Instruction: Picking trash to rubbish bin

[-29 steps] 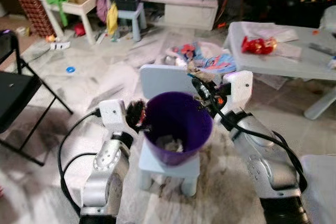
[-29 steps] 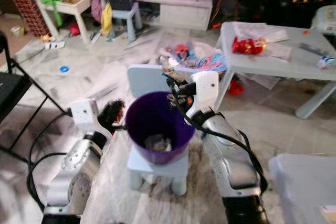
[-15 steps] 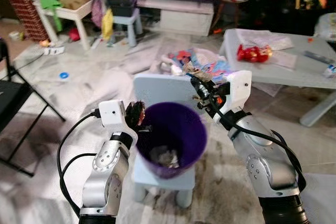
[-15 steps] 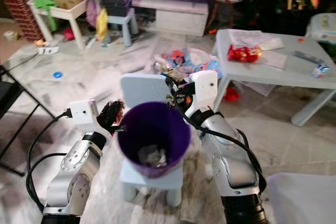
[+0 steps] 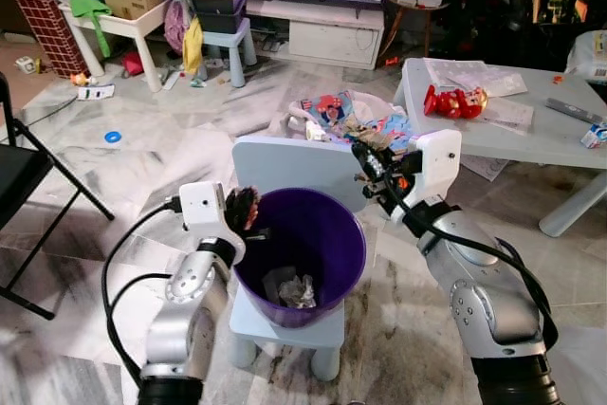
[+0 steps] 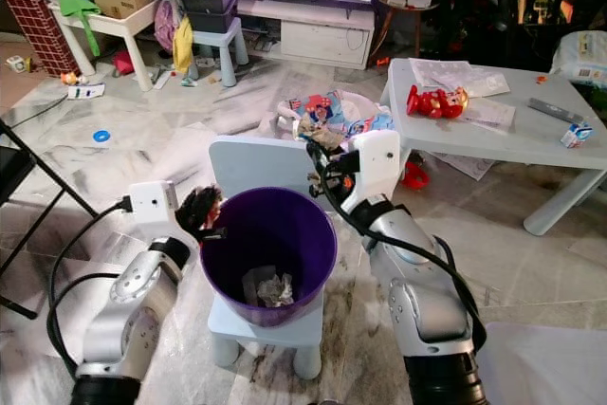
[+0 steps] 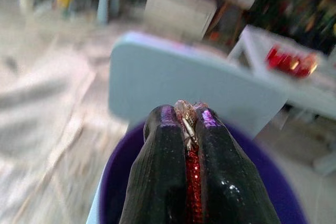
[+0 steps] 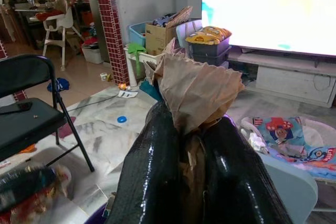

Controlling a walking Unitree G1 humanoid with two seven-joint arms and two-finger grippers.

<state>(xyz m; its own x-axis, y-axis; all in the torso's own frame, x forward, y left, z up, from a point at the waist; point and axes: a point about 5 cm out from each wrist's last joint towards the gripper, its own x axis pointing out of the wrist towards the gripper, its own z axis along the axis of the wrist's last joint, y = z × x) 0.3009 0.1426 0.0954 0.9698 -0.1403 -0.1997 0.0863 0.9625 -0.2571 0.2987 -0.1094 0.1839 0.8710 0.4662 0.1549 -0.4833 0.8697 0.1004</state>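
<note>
Right gripper (image 5: 369, 166) clamped on a crumpled brown paper wad (image 8: 197, 90), held just above the far right rim of the purple bin (image 5: 302, 255). Left gripper (image 5: 248, 218) pinched tight on a red shiny wrapper (image 7: 193, 186) at the bin's left rim. Bin sits on a small pale blue chair (image 5: 289, 159), crumpled trash (image 5: 296, 289) lying inside at the bottom.

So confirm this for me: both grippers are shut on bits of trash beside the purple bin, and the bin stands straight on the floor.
Not on the floor. The purple bin stands on a small pale blue chair, as the left eye view shows. The rest holds: the left gripper is shut on a red wrapper and the right gripper on crumpled brown paper, each beside the bin.
</note>
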